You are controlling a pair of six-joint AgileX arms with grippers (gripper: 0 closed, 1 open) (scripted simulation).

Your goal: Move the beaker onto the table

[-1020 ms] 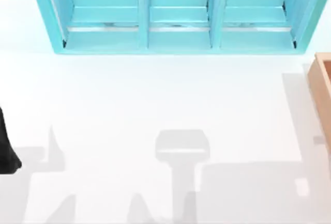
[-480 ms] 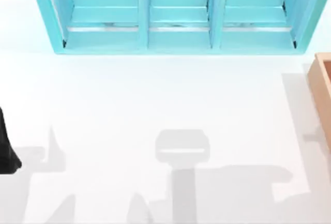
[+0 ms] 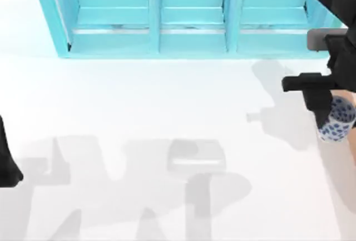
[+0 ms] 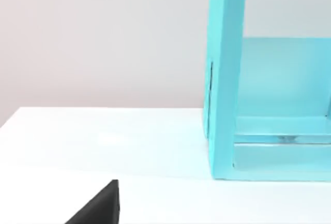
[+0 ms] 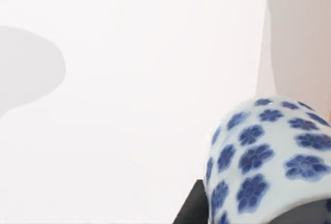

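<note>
The table (image 3: 139,102) is the landmark: a wide white surface under everything, crossed by soft grey shadows. Along its far edge stands the turquoise shelf unit (image 3: 189,15) with three bays, its top cut off by the picture's edge; the left wrist view shows one end panel of it (image 4: 225,79) rising from the table.

My right arm reaches in over the table's right side, just in front of the shelf unit's right bay, its dark links stacked and partly cut off at the edge. The right gripper (image 3: 328,116) points down toward the table and is closed around the beaker (image 3: 337,119), which hangs below the fingers above the table's right edge; whether it touches the surface cannot be told. Much of the beaker is hidden behind the gripper from above; the right wrist view shows its white wall with blue flower spots (image 5: 269,157) close up.

My left arm is parked at the table's left edge, a dark piece (image 3: 6,163) cut off; its fingers cannot be made out
</note>
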